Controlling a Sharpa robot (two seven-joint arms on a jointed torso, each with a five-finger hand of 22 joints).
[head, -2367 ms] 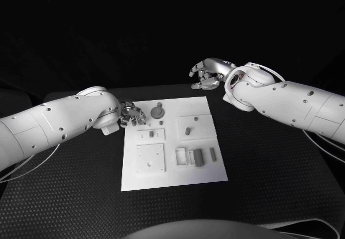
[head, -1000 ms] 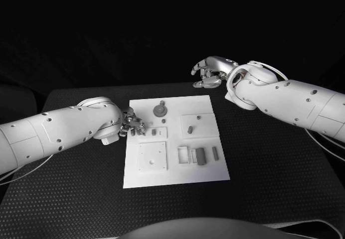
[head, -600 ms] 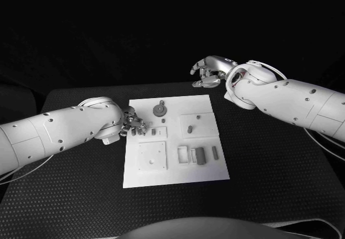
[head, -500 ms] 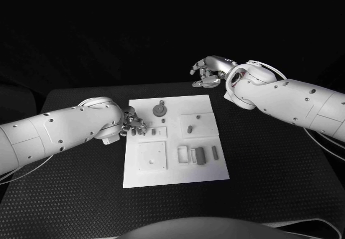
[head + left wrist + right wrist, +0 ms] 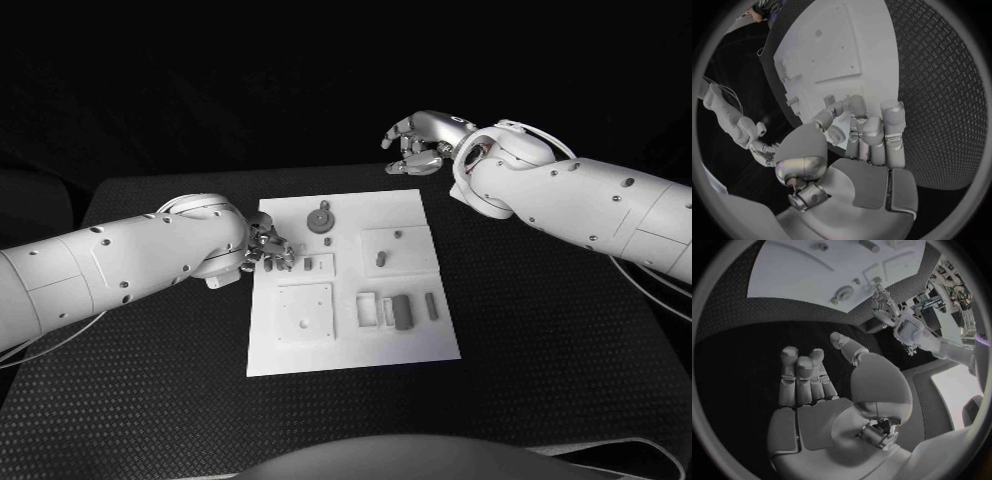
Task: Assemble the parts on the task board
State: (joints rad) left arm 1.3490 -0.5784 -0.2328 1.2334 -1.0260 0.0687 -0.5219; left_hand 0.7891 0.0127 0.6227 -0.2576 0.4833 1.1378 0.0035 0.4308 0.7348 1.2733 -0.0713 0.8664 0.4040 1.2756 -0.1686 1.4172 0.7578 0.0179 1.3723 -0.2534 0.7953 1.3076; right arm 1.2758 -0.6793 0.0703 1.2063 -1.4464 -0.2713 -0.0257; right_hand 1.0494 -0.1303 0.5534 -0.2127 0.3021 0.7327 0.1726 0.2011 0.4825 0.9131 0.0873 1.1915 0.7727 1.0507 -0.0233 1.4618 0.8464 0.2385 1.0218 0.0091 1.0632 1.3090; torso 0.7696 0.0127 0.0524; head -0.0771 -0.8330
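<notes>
The white task board (image 5: 353,345) lies in the middle of the black table. My left hand (image 5: 270,250) is at the board's left edge, its curled fingers (image 5: 856,112) down on a small raised plate (image 5: 309,266); whether they pinch a part is hidden. A grey round part (image 5: 320,218) lies near the far edge, with a short peg (image 5: 326,242) beside it. Another peg (image 5: 379,259) stands in a square plate. My right hand (image 5: 418,145) hangs above the table beyond the board's far edge, holding nothing, with its fingers (image 5: 801,375) loosely apart.
A square plate (image 5: 306,314) and two open trays and two grey pieces (image 5: 401,311) lying flat sit on the near half of the board. Black textured table (image 5: 562,330) surrounds the board on all sides. My right forearm (image 5: 577,205) spans the far right corner.
My left hand has slid along the board's left edge toward me, from beside the round part to the small plate, and has stayed there for the last second. The right hand has barely moved.
</notes>
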